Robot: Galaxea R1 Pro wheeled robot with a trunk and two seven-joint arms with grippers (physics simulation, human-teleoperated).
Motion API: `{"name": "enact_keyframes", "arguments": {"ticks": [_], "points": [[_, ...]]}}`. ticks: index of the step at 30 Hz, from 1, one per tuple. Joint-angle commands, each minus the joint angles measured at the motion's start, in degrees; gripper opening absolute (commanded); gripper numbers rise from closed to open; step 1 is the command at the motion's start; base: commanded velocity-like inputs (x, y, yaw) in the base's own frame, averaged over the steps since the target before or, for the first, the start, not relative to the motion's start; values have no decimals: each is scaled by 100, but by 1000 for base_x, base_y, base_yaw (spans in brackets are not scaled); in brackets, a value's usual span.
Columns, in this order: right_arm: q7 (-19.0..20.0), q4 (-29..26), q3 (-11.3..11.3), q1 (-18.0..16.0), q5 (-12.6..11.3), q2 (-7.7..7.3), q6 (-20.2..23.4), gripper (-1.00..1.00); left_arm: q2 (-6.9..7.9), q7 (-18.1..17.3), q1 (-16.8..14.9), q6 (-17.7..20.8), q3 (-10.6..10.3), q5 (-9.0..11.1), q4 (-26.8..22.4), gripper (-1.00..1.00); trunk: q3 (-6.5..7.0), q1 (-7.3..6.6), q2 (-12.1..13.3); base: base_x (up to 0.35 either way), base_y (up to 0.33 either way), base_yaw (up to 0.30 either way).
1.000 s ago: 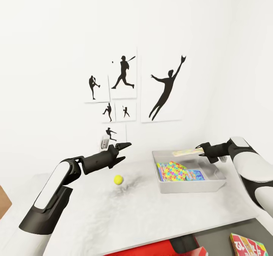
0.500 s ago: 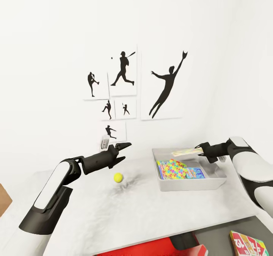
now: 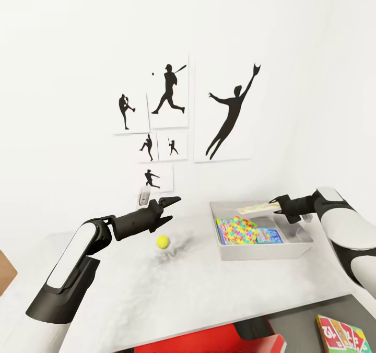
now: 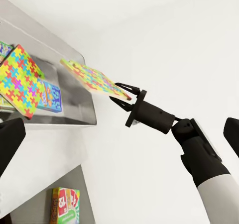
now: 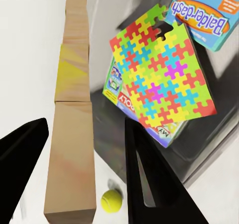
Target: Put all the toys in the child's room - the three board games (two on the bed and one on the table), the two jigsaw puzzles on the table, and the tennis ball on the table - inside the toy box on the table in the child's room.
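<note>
We hold the second jigsaw puzzle by its edge in our right gripper, fingers pinched on the thin sheet so it hangs flat over the toy box at about one o'clock from us on the table. Held level and above the far side of the bin, it can drop in without catching the sloping wall; the left wrist view confirms the sheet is clear of the rim, not touching it.

Inside the box already lie the other puzzle, a small blue board game beside it, and a green-edged game box under the puzzle, seen best from the right wrist. They lie overlapped, so the new sheet will likely land on top of them.

Our left gripper hovers at eleven o'clock with fingers spread and holding nothing, poised just above and behind the tennis ball, which rests on the table well apart from the box. That readiness suggests the ball comes next.

A red-and-green game box lies on the dark section at two o'clock, not yet collected.
</note>
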Motion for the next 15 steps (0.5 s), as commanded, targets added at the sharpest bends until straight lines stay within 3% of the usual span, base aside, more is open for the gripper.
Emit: {"name": "enact_keyframes", "arguments": {"ticks": [1,15], "points": [[-56,-5,-9,-8,-63,1,-10,-100,4,55,-7,-6,-3,61,-6,100,-24,4,-15,0,0,0],[-51,-9,-8,-17,-70,-3,-66,-100,9,50,-2,-8,7,61,-6,100,-154,4,-15,0,0,0]]}}
